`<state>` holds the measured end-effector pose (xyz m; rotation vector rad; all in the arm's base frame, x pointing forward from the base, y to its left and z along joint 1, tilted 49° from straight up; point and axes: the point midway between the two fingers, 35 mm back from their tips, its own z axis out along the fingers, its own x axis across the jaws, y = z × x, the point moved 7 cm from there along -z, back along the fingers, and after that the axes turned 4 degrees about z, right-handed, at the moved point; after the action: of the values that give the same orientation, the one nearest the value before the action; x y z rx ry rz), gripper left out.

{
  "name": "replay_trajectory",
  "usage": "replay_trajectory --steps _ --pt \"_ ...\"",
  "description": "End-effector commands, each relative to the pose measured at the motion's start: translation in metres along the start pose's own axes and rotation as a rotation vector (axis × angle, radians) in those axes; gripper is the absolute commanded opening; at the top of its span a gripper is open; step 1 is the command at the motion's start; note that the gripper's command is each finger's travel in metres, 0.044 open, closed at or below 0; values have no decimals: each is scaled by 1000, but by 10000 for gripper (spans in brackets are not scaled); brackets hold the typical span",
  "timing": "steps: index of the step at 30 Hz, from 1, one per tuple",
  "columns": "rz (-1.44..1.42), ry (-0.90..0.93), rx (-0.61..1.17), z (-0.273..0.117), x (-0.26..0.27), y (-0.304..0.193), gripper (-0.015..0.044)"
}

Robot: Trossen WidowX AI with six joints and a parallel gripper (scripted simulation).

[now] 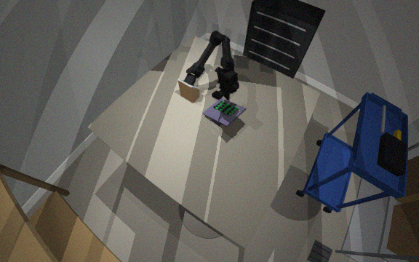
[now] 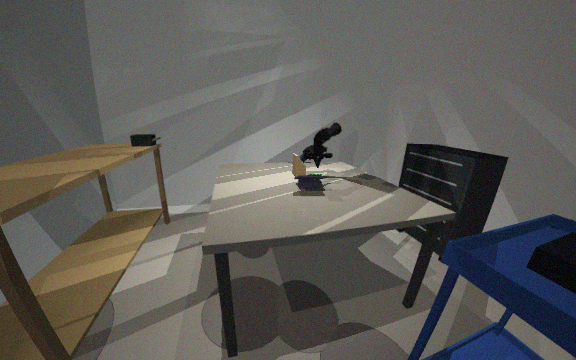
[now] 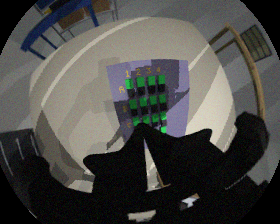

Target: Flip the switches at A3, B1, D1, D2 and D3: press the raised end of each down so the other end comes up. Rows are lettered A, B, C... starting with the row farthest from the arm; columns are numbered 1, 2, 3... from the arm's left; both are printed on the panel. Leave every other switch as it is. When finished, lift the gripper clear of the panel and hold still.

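Observation:
The purple panel (image 1: 228, 121) (image 3: 180, 120) carries a grid of green-and-black switches, with printed numbers 1 to 4 and row letters at its edges. In the wrist view, switch A1 (image 3: 129, 84), switch A3 (image 3: 151, 81) and switch B1 (image 3: 133, 104) show their green halves away from the arm. Which ends are raised is too small to tell. Row C shows partly; most of row D is hidden behind the fingers. My gripper (image 1: 228, 98) (image 2: 318, 166) (image 3: 140, 125) is shut and empty, above the panel's near side.
A tan board (image 1: 189, 92) (image 2: 298, 166) stands upright beside the panel, to the arm's right. A black drawer cabinet (image 1: 282, 40) (image 2: 450, 185) stands by the table. A blue cart (image 1: 331, 164) and a wooden bench (image 2: 68, 162) stand farther off.

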<state>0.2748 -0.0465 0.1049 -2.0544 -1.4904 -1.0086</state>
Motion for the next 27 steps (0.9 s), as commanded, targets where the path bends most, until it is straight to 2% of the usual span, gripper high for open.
replay_trajectory --steps 1,4,9,13,17,27 --pt "-17 8 -4 -15 4 2 0" --pt "-16 8 -4 -15 4 -6 0" --pt "-14 8 -2 -14 -1 -58 0" --pt "-14 7 -1 -12 -2 -59 0" --pt "-15 7 22 19 -1 -57 0" --pt "-15 8 23 31 0 -57 0"
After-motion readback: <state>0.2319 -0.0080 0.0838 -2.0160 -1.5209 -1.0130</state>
